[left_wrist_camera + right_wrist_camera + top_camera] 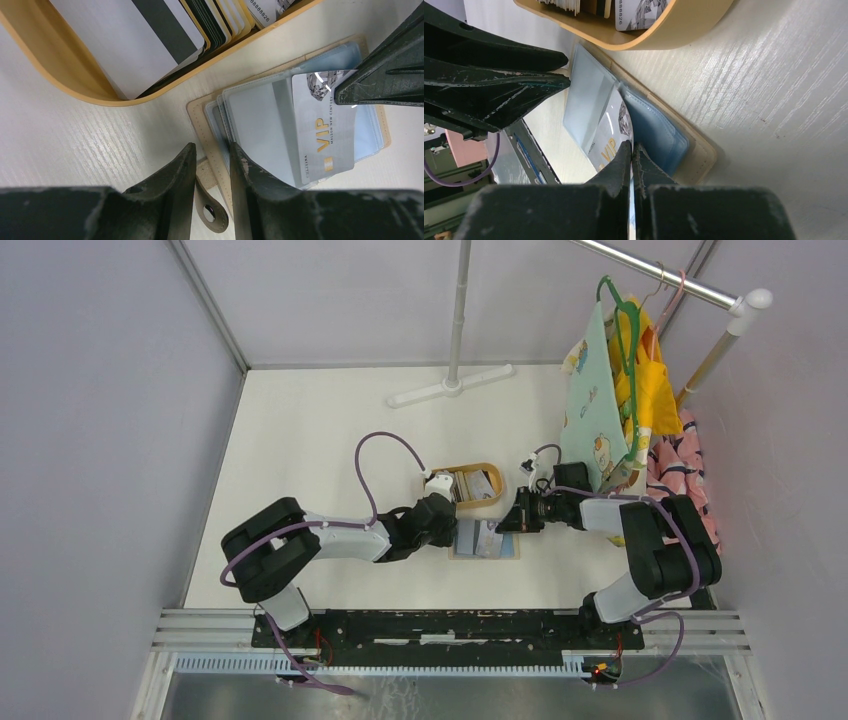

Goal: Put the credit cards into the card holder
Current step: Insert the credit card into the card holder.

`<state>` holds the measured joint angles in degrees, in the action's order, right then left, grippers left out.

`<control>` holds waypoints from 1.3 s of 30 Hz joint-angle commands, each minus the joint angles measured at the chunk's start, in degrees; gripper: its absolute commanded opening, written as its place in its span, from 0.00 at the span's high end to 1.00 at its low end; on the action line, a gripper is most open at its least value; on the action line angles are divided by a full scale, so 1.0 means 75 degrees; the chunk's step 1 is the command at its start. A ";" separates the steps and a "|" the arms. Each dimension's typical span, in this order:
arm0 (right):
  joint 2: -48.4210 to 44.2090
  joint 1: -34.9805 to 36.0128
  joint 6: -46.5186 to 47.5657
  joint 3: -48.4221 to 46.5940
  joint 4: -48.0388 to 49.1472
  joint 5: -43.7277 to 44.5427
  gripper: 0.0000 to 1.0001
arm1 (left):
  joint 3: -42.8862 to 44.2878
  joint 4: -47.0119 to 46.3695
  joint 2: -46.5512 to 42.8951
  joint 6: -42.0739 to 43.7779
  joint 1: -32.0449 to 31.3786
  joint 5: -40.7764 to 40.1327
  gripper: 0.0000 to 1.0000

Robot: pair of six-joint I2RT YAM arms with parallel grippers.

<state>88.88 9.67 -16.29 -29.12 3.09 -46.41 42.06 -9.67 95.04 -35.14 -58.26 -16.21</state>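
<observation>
Credit card [325, 135], gripped endwise by right claw [632, 147], points into open card holder [255, 120].

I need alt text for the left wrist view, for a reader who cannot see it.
The right gripper pinches a silver VIP card over the blue sleeves of an open beige card holder. The left gripper straddles the holder's edge with nearly closed fingers; a wooden tray of cards lies beside it.

Lab test booth, plain partition walls [100, 440]
</observation>
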 commanded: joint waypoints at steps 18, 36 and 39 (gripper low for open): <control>0.0497 0.0298 -0.0206 -0.0330 -0.0390 0.0442 1.00 | 0.0186 -0.0068 0.0206 0.0536 -0.0032 0.0499 0.63; 0.0921 0.0375 -0.0522 -0.0438 0.0338 -0.0210 0.85 | 0.0022 0.0167 -0.0388 0.0327 -0.0064 0.0109 0.47; 0.0947 0.0312 -0.0470 -0.0447 0.0308 -0.0198 0.84 | -0.0049 0.0602 -0.1065 0.0345 -0.0113 -0.0133 0.42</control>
<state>94.87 12.01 -21.34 -32.16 5.10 -50.13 42.26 -8.36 93.91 -34.17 -58.08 -15.11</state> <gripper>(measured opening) 0.157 0.560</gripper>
